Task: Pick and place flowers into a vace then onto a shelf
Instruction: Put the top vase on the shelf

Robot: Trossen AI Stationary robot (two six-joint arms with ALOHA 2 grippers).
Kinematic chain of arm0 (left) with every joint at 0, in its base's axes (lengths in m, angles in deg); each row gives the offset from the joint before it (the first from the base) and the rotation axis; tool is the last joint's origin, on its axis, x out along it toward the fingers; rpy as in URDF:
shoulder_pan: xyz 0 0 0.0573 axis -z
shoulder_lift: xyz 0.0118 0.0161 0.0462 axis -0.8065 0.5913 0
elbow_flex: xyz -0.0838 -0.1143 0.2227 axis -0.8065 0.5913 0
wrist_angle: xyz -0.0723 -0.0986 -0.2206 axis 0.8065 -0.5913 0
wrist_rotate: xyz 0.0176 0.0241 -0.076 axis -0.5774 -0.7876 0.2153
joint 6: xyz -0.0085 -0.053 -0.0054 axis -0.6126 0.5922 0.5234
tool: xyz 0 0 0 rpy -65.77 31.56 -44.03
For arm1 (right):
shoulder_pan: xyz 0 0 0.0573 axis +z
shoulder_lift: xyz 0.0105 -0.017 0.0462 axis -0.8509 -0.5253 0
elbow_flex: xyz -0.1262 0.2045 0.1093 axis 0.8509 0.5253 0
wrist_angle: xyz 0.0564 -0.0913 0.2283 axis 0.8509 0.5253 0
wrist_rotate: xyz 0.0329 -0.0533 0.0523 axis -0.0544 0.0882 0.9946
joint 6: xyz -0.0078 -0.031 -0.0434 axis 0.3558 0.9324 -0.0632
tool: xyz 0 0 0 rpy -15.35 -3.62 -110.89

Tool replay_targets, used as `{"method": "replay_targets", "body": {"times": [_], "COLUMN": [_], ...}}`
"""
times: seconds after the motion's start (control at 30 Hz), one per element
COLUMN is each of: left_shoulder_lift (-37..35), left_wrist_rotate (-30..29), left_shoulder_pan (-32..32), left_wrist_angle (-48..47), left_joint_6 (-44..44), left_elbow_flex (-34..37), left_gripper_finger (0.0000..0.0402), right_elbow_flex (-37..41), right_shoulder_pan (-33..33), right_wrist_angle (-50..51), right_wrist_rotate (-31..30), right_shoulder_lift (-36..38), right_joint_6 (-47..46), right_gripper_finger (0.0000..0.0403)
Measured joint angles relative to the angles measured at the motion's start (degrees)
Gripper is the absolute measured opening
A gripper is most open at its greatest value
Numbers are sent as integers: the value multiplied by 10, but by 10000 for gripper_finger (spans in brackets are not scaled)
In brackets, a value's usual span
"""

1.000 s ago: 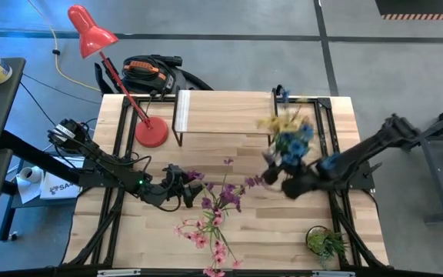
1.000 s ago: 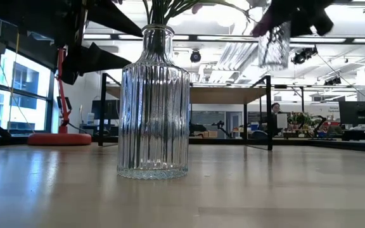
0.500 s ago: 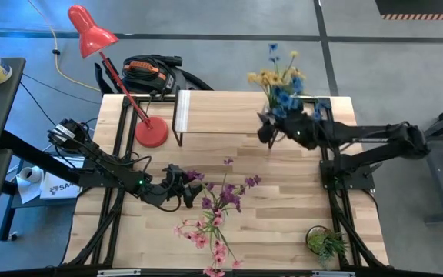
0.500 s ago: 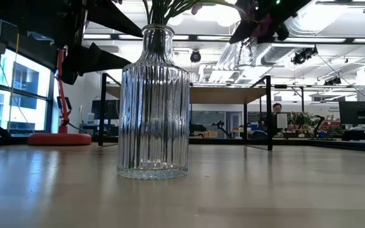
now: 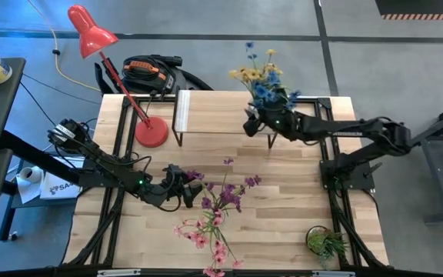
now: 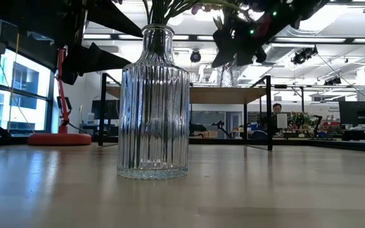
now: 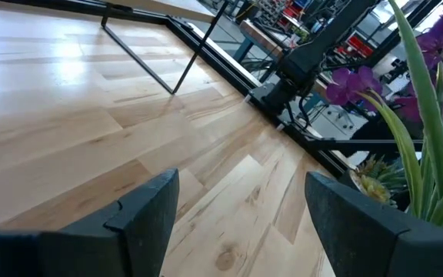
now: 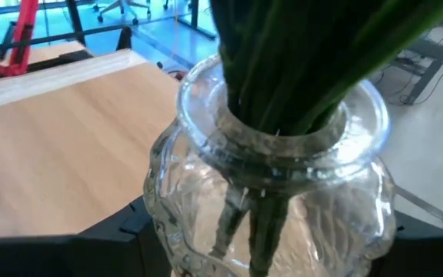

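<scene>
My right gripper (image 5: 254, 123) is shut on a clear glass vase (image 8: 268, 177) that holds the yellow and blue flowers (image 5: 261, 75). It hangs over the right end of the shelf (image 5: 221, 111), a light plank on black legs. In the low view the vase (image 6: 229, 73) shows just above the shelf top (image 6: 227, 95). My left gripper (image 5: 187, 192) is open, well above the table's middle, beside a ribbed glass vase (image 6: 153, 101). That vase stands on its base and carries the purple and pink flowers (image 5: 218, 204). My right gripper pinches the clear vase by its rounded body (image 8: 168, 208), just below the neck, one finger (image 8: 121, 231) on each side. The fingers come about level from the table's right side. The vase stays upright, its stems (image 8: 306, 61) standing out of the mouth. Whether its base touches the shelf cannot be told.
A red desk lamp (image 5: 87, 31) stands on its round base (image 5: 151, 132) left of the shelf. A small potted plant (image 5: 325, 242) sits at the near right corner. Bare wood lies between the shelf and the ribbed vase.
My right gripper has carried the clear vase with its flowers from above the table's right middle toward the far edge, then a little left, to over the shelf's right end. The vase has stayed upright in the hold.
</scene>
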Motion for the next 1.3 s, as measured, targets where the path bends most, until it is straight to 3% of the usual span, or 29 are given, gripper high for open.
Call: {"method": "replay_targets", "body": {"times": [0.43, 1.3], "left_shoulder_lift": [0, 0], "left_wrist_rotate": [0, 0], "left_shoulder_pan": [0, 0], "left_wrist_angle": [0, 0], "left_joint_6": [0, 0], "left_elbow_flex": [0, 0], "left_gripper_finger": [317, 317], "right_elbow_flex": [0, -2], "right_shoulder_pan": [-17, -15], "right_wrist_angle": [-25, 38], "right_wrist_rotate": [-2, -30], "right_shoulder_lift": [-20, -18], "right_joint_6": [33, 32], "right_gripper_finger": [260, 287]}}
